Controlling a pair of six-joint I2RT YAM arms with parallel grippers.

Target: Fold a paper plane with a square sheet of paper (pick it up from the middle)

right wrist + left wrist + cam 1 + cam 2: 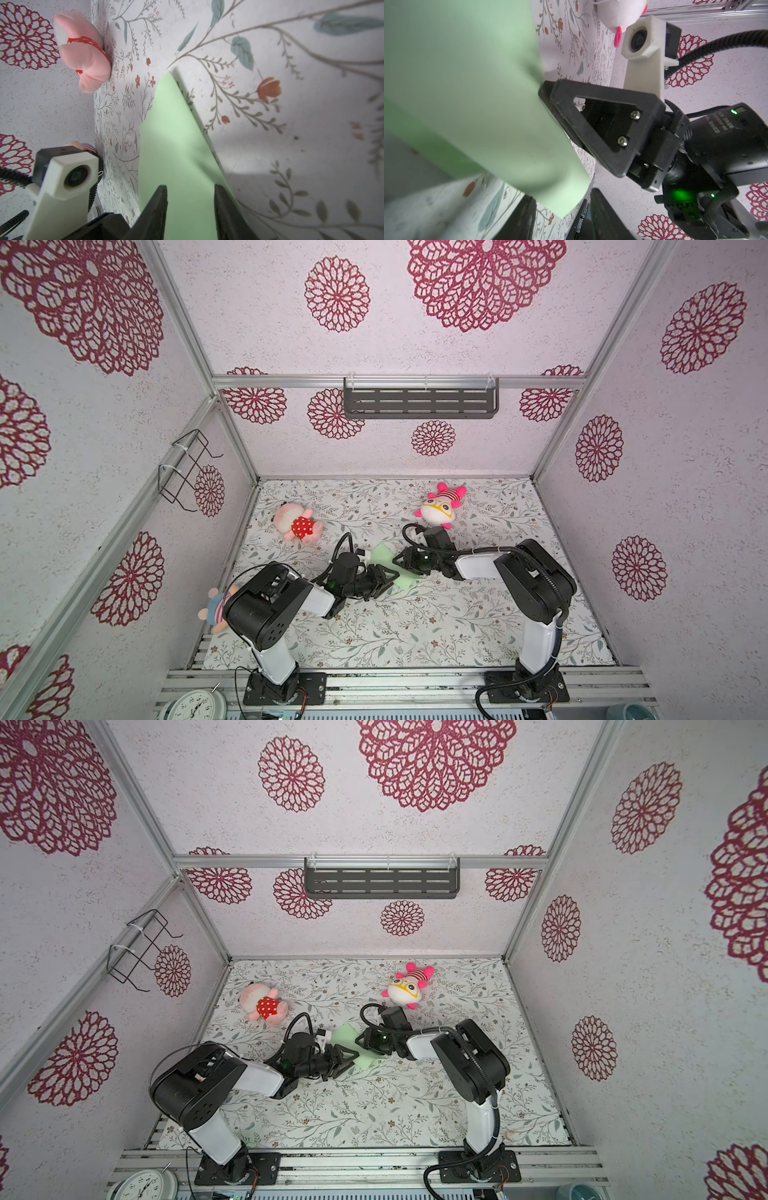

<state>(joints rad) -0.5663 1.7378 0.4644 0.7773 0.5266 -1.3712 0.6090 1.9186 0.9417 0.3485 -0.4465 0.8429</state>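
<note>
left gripper (386, 581) straddles the paper (383, 556) with jaws part open, not yet clamping. right gripper (400, 561), also parted, meets the edge away from the pink plush (297, 524); the paper lies near it. the robot should likely close gently, edges matched.
</note>
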